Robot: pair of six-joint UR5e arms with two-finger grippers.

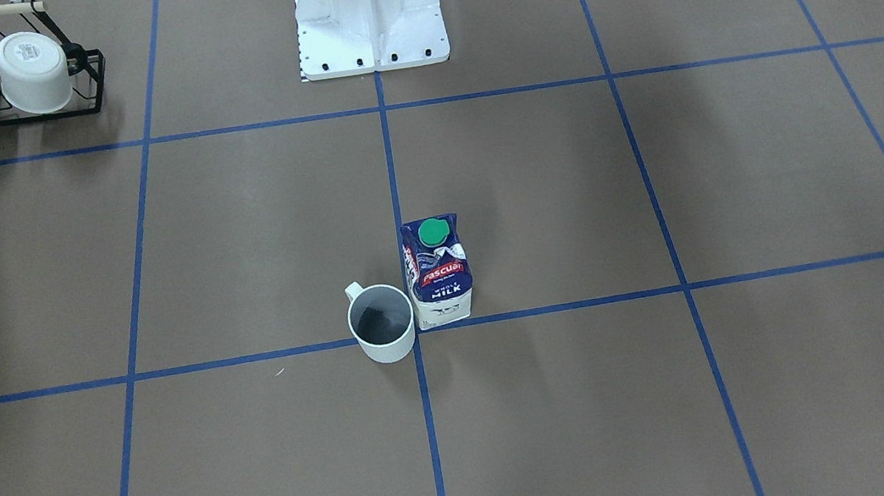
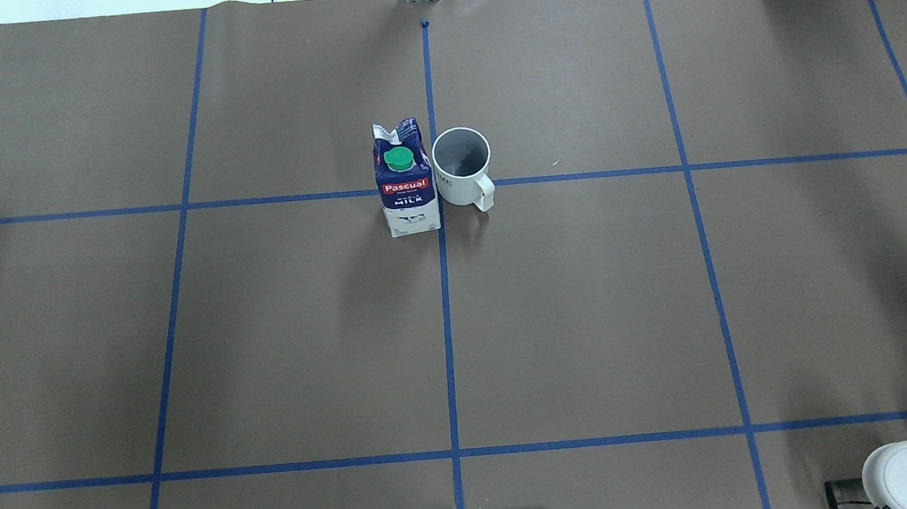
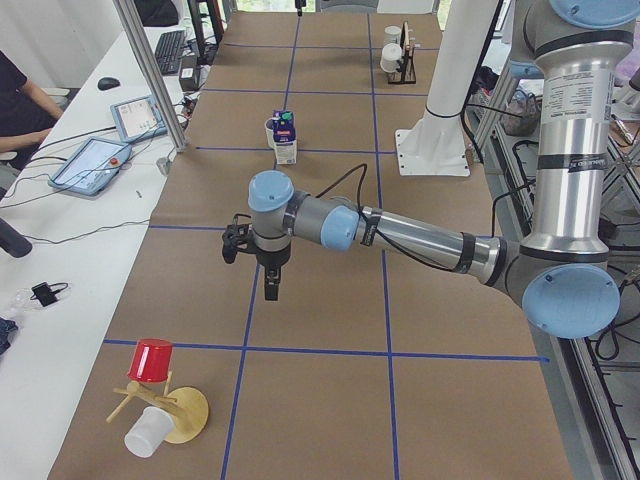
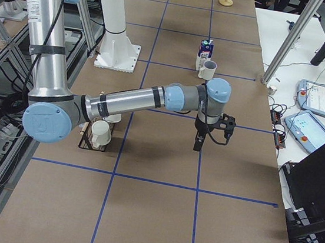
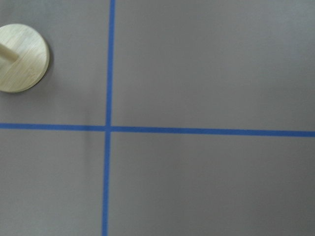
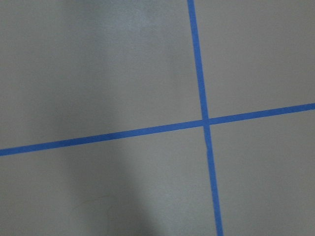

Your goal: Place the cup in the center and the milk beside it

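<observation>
Ceramic-looking cup (image 2: 461, 165) at desk centre: stiff, chippable, take by wall opposite handle | milk (image 2: 406, 181) just beside: carton likely dents, grip flat sides lightly | left gripper (image 3: 272, 285), right gripper (image 4: 198, 144): jaws' state cannot tell.

cup (image 2: 462, 170) glossy ceramic; milk (image 2: 406, 181) printed card; tbl (image 2: 588, 317) matt paper

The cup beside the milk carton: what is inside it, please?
The cup looks empty: only its grey inner wall and a darker patch at the bottom show, probably shadow. In the overhead view the near rim hides the inner side closest to the camera.
</observation>
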